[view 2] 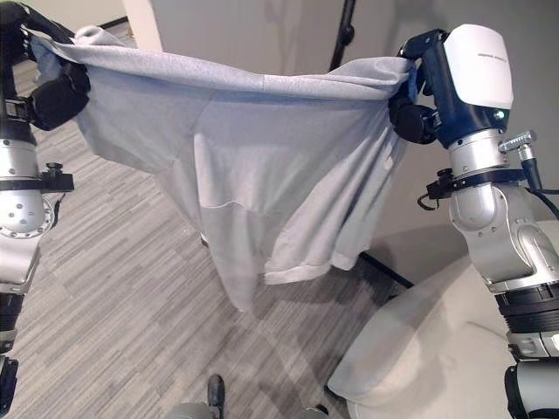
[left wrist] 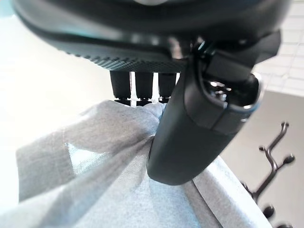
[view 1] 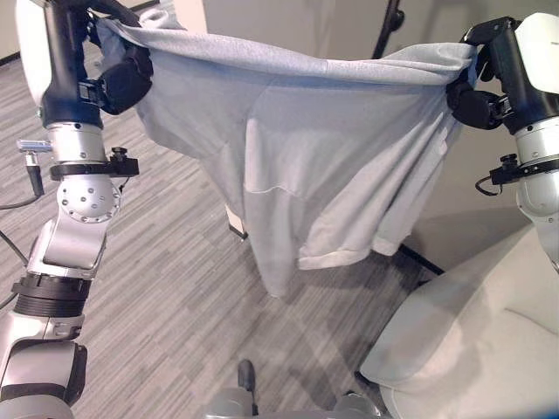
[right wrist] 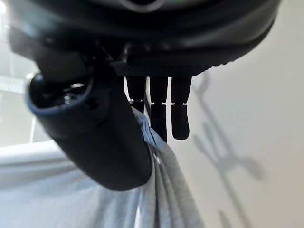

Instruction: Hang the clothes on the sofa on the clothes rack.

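A light grey T-shirt (view 1: pixel 323 148) hangs spread out in the air between my two raised hands. My left hand (view 1: pixel 122 74) pinches its upper left edge, with the thumb (left wrist: pixel 190 137) pressed onto the cloth (left wrist: pixel 95 156). My right hand (view 1: pixel 472 100) is curled round the upper right edge, where the cloth (right wrist: pixel 161 190) bunches beside the thumb (right wrist: pixel 95 137). The shirt's lower part droops toward the floor. Behind the shirt stands a dark pole of the clothes rack (view 1: pixel 389 30), and its hooks (left wrist: pixel 270 161) appear in the left wrist view.
The pale sofa cushion (view 1: pixel 472 340) lies at the lower right. A black skirting board runs along the foot of the wall behind the shirt. Grey striped carpet (view 1: pixel 175 288) spreads to the left and front. A white wall rises behind.
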`<state>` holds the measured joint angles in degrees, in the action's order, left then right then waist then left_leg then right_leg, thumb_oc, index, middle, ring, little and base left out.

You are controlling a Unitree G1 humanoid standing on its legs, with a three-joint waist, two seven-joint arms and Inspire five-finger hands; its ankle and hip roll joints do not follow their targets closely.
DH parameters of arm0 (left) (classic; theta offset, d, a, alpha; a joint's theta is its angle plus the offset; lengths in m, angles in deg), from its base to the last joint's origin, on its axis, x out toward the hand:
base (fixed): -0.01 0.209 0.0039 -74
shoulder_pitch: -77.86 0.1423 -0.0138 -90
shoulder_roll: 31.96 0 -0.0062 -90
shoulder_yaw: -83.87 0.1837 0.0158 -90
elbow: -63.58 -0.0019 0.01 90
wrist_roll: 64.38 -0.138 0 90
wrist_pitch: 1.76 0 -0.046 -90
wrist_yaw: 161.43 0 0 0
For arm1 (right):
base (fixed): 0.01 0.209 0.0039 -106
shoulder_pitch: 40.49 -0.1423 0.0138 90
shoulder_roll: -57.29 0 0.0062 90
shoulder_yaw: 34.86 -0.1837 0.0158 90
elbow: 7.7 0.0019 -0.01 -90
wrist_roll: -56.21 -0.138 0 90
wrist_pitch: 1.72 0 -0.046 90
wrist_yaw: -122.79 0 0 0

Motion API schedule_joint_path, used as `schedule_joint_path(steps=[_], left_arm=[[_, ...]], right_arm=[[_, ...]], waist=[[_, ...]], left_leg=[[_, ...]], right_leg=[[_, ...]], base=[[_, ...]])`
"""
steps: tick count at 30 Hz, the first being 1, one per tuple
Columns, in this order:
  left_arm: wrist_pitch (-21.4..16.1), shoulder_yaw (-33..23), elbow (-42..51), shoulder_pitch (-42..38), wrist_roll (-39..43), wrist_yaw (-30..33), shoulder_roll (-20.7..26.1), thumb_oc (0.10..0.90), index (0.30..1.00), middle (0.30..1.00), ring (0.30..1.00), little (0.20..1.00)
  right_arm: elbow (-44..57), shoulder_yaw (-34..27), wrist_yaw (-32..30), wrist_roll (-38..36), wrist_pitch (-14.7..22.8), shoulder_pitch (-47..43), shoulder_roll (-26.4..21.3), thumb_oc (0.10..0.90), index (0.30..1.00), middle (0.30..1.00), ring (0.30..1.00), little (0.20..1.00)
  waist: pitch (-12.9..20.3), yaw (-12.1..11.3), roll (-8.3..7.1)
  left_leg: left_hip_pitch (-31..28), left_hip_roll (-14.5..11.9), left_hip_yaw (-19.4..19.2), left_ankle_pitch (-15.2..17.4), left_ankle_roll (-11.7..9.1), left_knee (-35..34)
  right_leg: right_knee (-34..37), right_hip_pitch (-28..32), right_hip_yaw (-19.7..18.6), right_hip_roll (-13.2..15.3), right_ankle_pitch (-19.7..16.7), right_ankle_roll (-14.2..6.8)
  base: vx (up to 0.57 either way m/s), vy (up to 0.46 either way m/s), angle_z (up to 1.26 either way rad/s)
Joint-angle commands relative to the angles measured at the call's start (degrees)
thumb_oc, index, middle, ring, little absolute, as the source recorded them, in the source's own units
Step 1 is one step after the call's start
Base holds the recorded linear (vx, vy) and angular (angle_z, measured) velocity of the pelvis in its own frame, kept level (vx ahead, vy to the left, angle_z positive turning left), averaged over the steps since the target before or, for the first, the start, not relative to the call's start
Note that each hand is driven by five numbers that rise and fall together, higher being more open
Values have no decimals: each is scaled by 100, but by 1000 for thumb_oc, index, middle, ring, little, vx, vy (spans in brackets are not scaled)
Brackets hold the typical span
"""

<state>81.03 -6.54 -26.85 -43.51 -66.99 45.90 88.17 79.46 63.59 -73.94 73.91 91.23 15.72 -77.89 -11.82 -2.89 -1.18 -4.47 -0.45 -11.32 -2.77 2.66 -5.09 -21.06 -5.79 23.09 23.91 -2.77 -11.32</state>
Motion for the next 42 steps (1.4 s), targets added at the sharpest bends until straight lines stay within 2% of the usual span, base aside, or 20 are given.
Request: schedule_joint_path(steps=[1, 2, 3, 6, 11, 16, 23, 24, 25, 27, 28, 30, 31, 32, 34, 36, 37, 38, 42], left_arm=[[-361, -452, 388, -382, -129, 223, 337, 400, 300, 300, 300, 300], [-378, -459, 407, -366, -134, 221, 287, 400, 300, 300, 300, 300], [-373, -454, 415, -354, -147, 246, 258, 400, 300, 300, 300, 300], [-380, -428, 449, -363, -154, 200, 150, 400, 300, 300, 300, 300], [-407, -528, 587, -106, -126, 178, -36, 400, 300, 300, 300, 300], [-340, -596, 582, -71, -203, 218, -23, 400, 300, 300, 300, 300], [-207, -671, 103, -302, -217, 321, 427, 400, 300, 300, 300, 300], [-152, -676, -81, -426, -157, 376, 626, 400, 300, 300, 300, 300], [-144, -654, -182, -509, -110, 440, 660, 400, 300, 300, 300, 300], [-139, -650, -291, -561, -55, 473, 706, 400, 300, 300, 300, 300], [-74, -629, -422, -629, -30, 525, 825, 400, 300, 300, 300, 300], [-69, -562, -456, -686, -32, 530, 848, 400, 300, 300, 300, 300], [-70, -452, -566, -802, -4, 540, 915, 400, 300, 300, 300, 300], [-62, -339, -684, -896, 49, 551, 1025, 400, 300, 300, 300, 300], [-96, -173, -827, -1098, 143, 589, 1151, 400, 300, 300, 300, 300], [-89, -129, -884, -1160, 151, 577, 1221, 400, 300, 300, 300, 300], [-82, -120, -927, -1168, 154, 551, 1212, 400, 300, 300, 300, 300], [-79, -100, -945, -1163, 98, 522, 1222, 400, 300, 300, 300, 300], [-58, -6, -1044, -1205, -9, 502, 1318, 400, 300, 300, 300, 300]], right_arm=[[-212, -555, -511, 13, -169, -865, -302, 400, 300, 300, 300, 300], [-195, -614, -546, -7, -146, -816, -333, 400, 300, 300, 300, 300], [-167, -658, -602, 31, -142, -781, -368, 400, 300, 300, 300, 300], [-89, -834, -599, 62, -114, -570, -393, 400, 300, 300, 300, 300], [113, -1090, -569, 35, -36, -199, -393, 400, 300, 300, 300, 300], [175, -1214, -602, -55, 44, -119, -373, 400, 300, 300, 300, 300], [146, -1066, -597, -230, 125, -391, -489, 400, 300, 300, 300, 300], [109, -924, -604, -304, 99, -660, -626, 400, 300, 300, 300, 300], [62, -839, -616, -341, 89, -788, -648, 400, 300, 300, 300, 300], [-12, -767, -611, -345, 67, -874, -668, 400, 300, 300, 300, 300], [-93, -591, -537, -297, 9, -1036, -797, 400, 300, 300, 300, 300], [-122, -473, -541, -292, 8, -1165, -839, 400, 300, 300, 300, 300], [-249, -302, -573, -315, 3, -1330, -870, 400, 300, 300, 300, 300], [-455, -69, -634, -368, -16, -1623, -930, 400, 300, 300, 300, 300], [-721, 286, -739, -435, -40, -2081, -963, 400, 300, 300, 300, 300], [-790, 470, -701, -460, -41, -2227, -923, 400, 300, 300, 300, 300], [-875, 586, -669, -522, -69, -2424, -836, 400, 300, 300, 300, 300], [-881, 655, -652, -544, -63, -2487, -778, 400, 300, 300, 300, 300], [-964, 946, -581, -510, -88, -2712, -658, 400, 300, 300, 300, 300]], waist=[[574, 59, -39], [532, 136, -36], [507, 191, -44], [622, 182, -172], [893, 221, -147], [955, 254, -113], [814, 260, -175], [661, 175, -250], [597, 149, -284], [564, 163, -330], [549, 117, -366], [562, 109, -368], [576, 86, -363], [571, -31, -326], [550, -94, -283], [613, -92, -219], [719, -88, -95], [783, -70, -53], [920, -71, -40]], left_leg=[[-227, -324, -224, 704, -628, 9], [-309, -308, -213, 741, -647, 9], [-347, -314, -230, 782, -658, 9], [-353, -305, -230, 794, -695, 9], [-521, -481, -318, 796, -806, 9], [-756, -652, -379, 718, -930, 15], [-467, -957, -229, 492, -1139, 1341], [-69, -983, 53, 170, -1159, 2224], [147, -936, 189, 80, -1172, 2560], [376, -844, 259, 118, -1117, 2657], [650, -641, 324, 598, -968, 2271], [640, -579, 326, 684, -921, 1949], [686, -508, 345, 496, -907, 1401], [952, -450, 537, 74, -957, 722], [1222, -365, 701, -257, -1011, 227], [1134, -354, 735, -244, -1012, 9], [1011, -346, 859, -343, -1053, 9], [929, -322, 879, -326, -1067, 9], [687, -285, 721, -215, -1018, 9]], right_leg=[[1191, 387, 151, -582, -323, 114], [1598, 135, 169, -829, -342, 64], [1805, 17, 145, -943, -427, 31], [2510, 381, 22, -1132, -556, -13], [2606, 739, 50, -1334, -307, 68], [2606, 919, -1, -1544, -51, 174], [2606, 1185, -166, -1816, 253, 438], [2606, 1276, -260, -1858, 295, 567], [2606, 1305, -254, -1856, 326, 607], [2606, 1288, -228, -1836, 328, 619], [2606, 1331, -268, -1839, 351, 567], [2606, 1346, -294, -1813, 338, 520], [2606, 1326, -319, -1782, 303, 489], [2606, 1416, -399, -1849, 391, 484], [2606, 1428, -500, -1903, 454, 503], [2606, 1420, -564, -1971, 475, 477], [2606, 1465, -656, -2030, 516, 467], [2606, 1485, -691, -2015, 528, 457], [2606, 1546, -756, -1910, 533, 399]], base=[[180, 3, -1], [199, -21, -3], [188, -51, -20], [175, -128, 10], [225, -172, -1], [128, -145, -4], [64, -154, -12], [5, -167, -15], [-12, -160, -12], [3, -63, -11], [58, -41, 1], [67, 37, 10], [124, 84, 0], [130, 69, -6], [121, 39, -27], [133, 64, -45], [197, 116, -70], [262, 159, -73], [146, 118, -43]])
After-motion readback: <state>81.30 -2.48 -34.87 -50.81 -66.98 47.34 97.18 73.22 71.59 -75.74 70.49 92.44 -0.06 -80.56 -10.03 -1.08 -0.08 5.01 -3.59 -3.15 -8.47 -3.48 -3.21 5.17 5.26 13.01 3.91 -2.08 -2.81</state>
